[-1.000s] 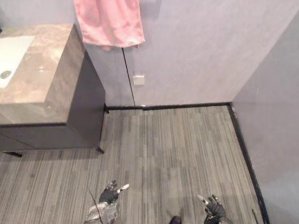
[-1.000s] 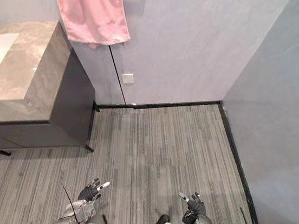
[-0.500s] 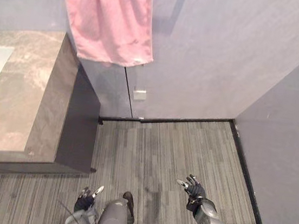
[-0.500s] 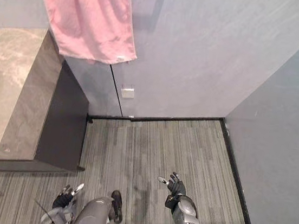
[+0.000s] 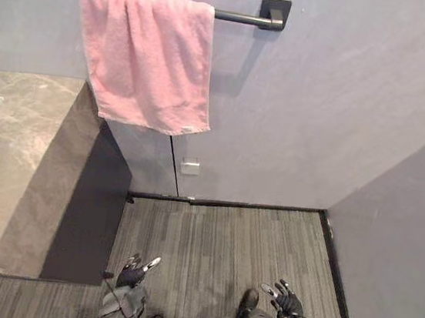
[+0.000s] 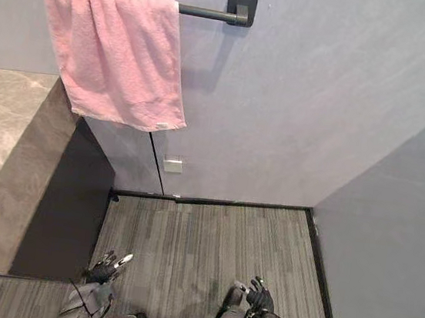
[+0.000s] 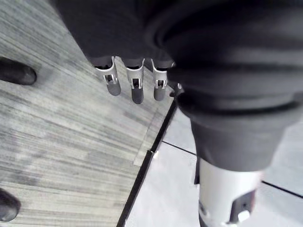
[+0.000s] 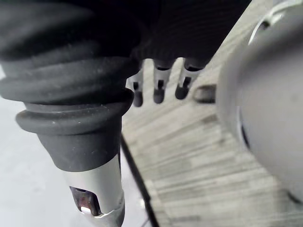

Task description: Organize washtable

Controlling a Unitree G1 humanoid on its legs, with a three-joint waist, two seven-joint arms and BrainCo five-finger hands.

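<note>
A pink towel (image 5: 147,58) hangs folded over a dark wall rail (image 5: 241,17) above the right end of the washtable. The washtable (image 5: 18,158) has a brown marble top over a dark cabinet and fills the left side of the eye views. My left hand (image 5: 134,275) hangs low over the floor in front of the cabinet, fingers straight, holding nothing. My right hand (image 5: 285,303) hangs low at the right, fingers relaxed and empty. In the wrist views the left hand's fingers (image 7: 136,90) and the right hand's fingers (image 8: 158,90) point down at the floor.
Grey striped flooring (image 5: 210,244) runs to a dark skirting along the back wall. A side wall (image 5: 395,251) closes the room on the right. A small white socket (image 5: 190,167) sits low on the back wall beside the cabinet.
The camera has tilted up, so the towel rail has come into sight and the basin has slid off to the left. My right hand has risen a little.
</note>
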